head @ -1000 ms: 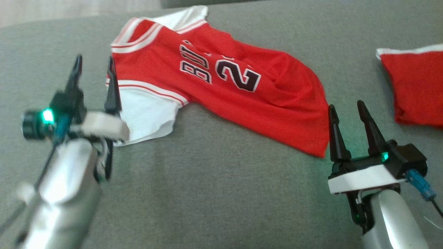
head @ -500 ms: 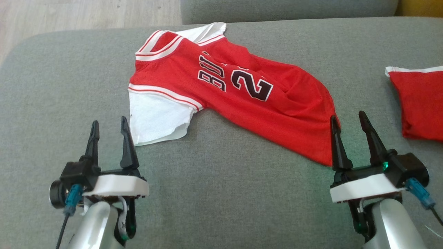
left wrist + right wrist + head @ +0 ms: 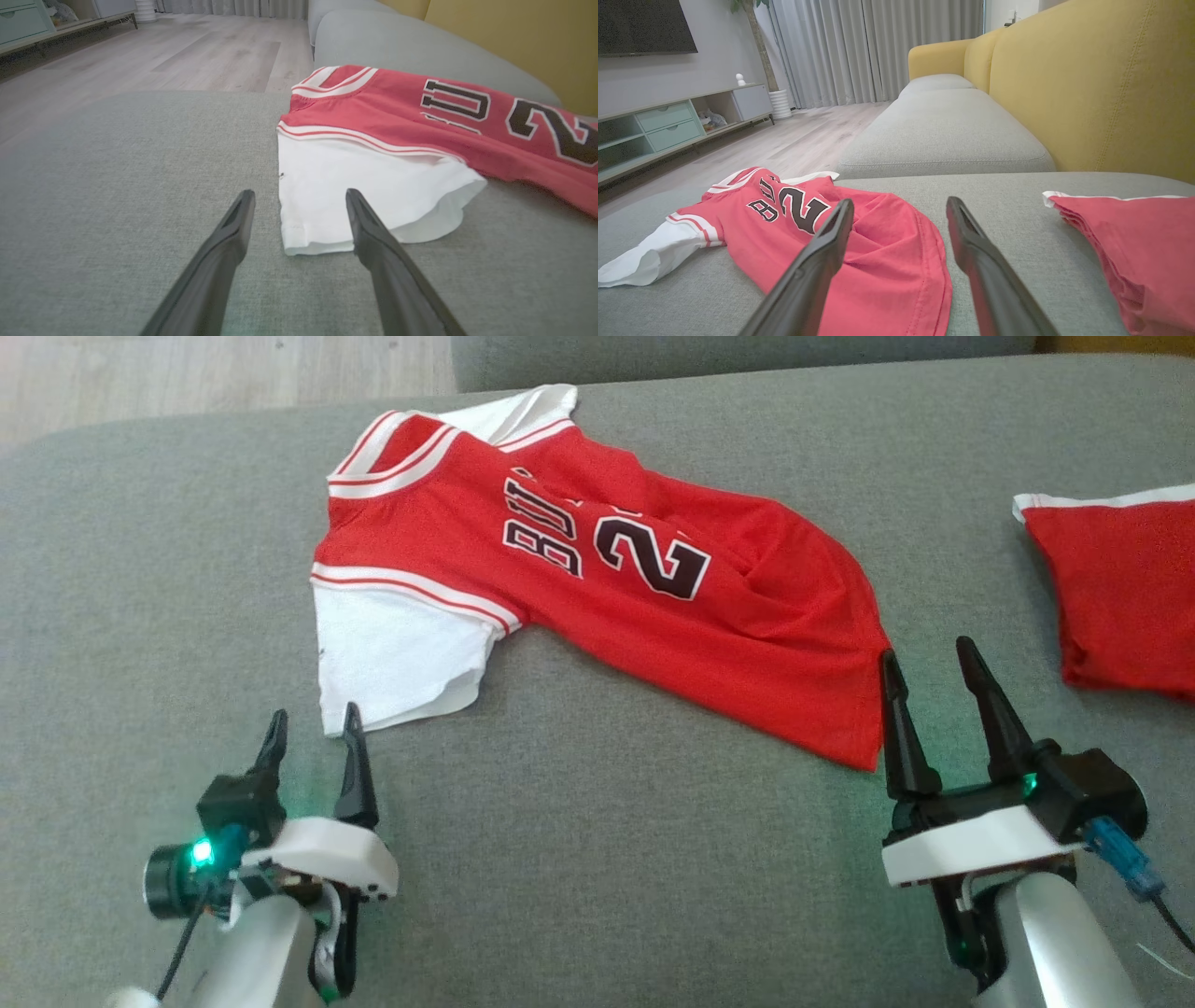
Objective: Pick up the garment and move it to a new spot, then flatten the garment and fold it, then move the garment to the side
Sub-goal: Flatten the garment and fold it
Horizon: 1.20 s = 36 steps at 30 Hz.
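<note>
The garment (image 3: 653,616) is a red jersey with white sleeves and black lettering, lying spread out on the grey sofa cushion (image 3: 597,859). My left gripper (image 3: 315,711) stands open just short of the white sleeve's near hem, with nothing between its fingers. In the left wrist view the sleeve of the garment (image 3: 397,121) lies right ahead of the left gripper (image 3: 300,192). My right gripper (image 3: 925,649) is open beside the jersey's bottom hem corner. The right wrist view has the garment (image 3: 878,252) lying under and ahead of the open right gripper (image 3: 900,200).
A second red piece of clothing (image 3: 1120,588), seemingly folded, lies on the cushion at the right (image 3: 1134,242). The yellow sofa backrest (image 3: 1087,93) rises beyond the cushion. Wooden floor (image 3: 187,373) lies past the cushion's left end, and another grey cushion (image 3: 943,130) adjoins it.
My left gripper has drawn back from beside the sleeve and collar to just in front of the sleeve's hem. The camera has shifted. The right arm and the jersey have stayed put.
</note>
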Available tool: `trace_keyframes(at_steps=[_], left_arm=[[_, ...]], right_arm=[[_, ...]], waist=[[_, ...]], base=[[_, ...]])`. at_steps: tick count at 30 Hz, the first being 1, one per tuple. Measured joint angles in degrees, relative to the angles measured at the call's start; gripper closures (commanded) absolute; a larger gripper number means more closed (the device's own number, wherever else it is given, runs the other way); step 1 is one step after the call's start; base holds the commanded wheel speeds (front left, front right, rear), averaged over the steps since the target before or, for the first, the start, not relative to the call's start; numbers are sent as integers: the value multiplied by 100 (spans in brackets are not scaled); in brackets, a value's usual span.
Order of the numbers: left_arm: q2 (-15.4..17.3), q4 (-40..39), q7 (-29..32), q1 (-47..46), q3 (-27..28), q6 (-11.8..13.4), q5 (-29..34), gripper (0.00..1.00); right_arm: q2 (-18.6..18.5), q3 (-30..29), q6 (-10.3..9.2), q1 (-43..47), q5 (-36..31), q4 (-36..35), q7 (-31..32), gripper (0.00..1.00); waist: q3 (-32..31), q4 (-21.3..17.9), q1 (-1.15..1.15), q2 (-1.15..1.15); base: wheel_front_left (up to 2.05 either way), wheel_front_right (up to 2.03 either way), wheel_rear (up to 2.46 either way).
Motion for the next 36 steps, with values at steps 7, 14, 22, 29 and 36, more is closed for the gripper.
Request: trace_keyframes(at_steps=[7,14,22,29,36], left_arm=[[70,728,292,-388,1,65,18,0],[116,1169,290,-656,19,99,7,0],[181,1557,730,-1032,-79,7,8,0],[186,1593,790,-1096,-214,-127,-1,100],[170,1276,94,-948,-140,-129,-129,100]], right_arm=[[0,33,1,-4,7,-1,0,0],[0,-2,0,-14,10,-11,0,0],[0,-44,0,-27,18,-11,0,0],[0,-65,0,-28,57,2,0,0],[0,-36,0,-10,56,222,0,0]], waist=[[118,-122,0,0],[282,-221,1,0],[341,-297,0,0],[269,-268,0,0],[116,-209,0,0]], base=[[0,0,0],[0,0,0],[0,0,0],[0,0,0],[0,0,0]])
